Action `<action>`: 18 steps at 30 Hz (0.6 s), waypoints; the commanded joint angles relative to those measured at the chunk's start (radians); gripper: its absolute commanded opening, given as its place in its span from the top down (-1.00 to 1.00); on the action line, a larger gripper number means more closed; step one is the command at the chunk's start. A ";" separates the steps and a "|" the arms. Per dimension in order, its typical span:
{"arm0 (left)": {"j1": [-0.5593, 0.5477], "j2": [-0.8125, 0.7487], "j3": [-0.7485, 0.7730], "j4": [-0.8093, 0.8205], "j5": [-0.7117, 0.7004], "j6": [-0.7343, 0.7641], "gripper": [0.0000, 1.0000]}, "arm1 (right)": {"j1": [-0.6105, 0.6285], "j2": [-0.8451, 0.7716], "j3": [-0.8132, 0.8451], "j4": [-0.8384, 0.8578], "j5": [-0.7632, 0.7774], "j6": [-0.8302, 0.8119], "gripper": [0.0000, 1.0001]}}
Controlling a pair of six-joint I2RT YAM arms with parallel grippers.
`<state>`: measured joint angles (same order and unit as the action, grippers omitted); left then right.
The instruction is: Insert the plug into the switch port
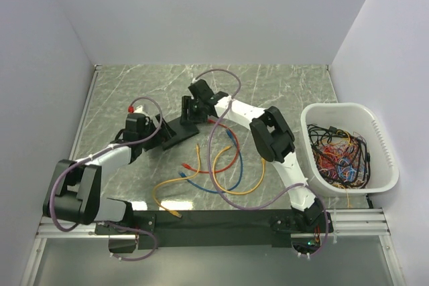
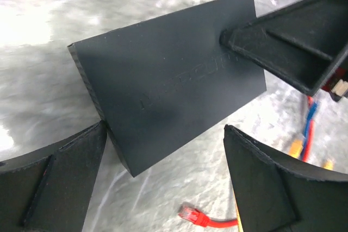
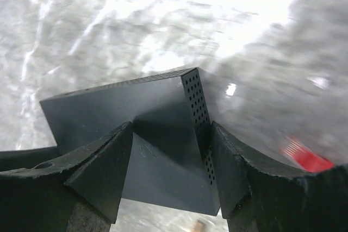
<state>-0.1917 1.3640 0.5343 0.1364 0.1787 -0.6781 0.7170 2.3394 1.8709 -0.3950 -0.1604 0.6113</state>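
The switch (image 1: 178, 132) is a flat matte-black box lying left of the table's centre. My right gripper (image 1: 192, 109) is closed on its far end. In the right wrist view (image 3: 173, 161) one finger lies on the top face and the other against the perforated side of the switch (image 3: 109, 112). My left gripper (image 1: 158, 130) is open and empty at the switch's near end. In the left wrist view (image 2: 163, 183) its fingers flank a corner of the switch (image 2: 168, 80). A red plug (image 2: 193, 215) lies on the table between them. The sockets are hidden.
Loose yellow, blue, red and orange patch cables (image 1: 214, 165) lie in front of the switch. A white tub (image 1: 375, 135) full of tangled cables stands at the right. White walls close in the back and sides.
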 commanded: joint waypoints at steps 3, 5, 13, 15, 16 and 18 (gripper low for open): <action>-0.008 -0.068 0.073 -0.103 -0.161 -0.024 -0.90 | 0.041 0.009 0.037 0.100 -0.103 -0.044 -0.30; -0.008 -0.081 0.081 -0.119 -0.176 -0.043 -0.91 | 0.041 -0.020 -0.015 0.137 -0.087 -0.061 -0.31; -0.008 -0.221 0.064 -0.133 -0.324 -0.084 -0.87 | 0.019 -0.192 -0.064 0.147 0.080 -0.197 -0.44; -0.008 -0.249 0.064 -0.133 -0.347 -0.084 -0.86 | 0.018 -0.236 -0.062 0.107 0.143 -0.222 -0.46; -0.008 -0.261 0.067 -0.173 -0.360 -0.083 -0.87 | 0.018 -0.253 -0.068 0.088 0.159 -0.226 -0.46; -0.008 -0.298 0.078 -0.210 -0.410 -0.081 -0.86 | 0.018 -0.308 -0.113 0.046 0.208 -0.228 -0.46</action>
<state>-0.1959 1.1137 0.5732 -0.0200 -0.1345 -0.7467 0.7414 2.1792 1.7897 -0.3069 -0.0605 0.4294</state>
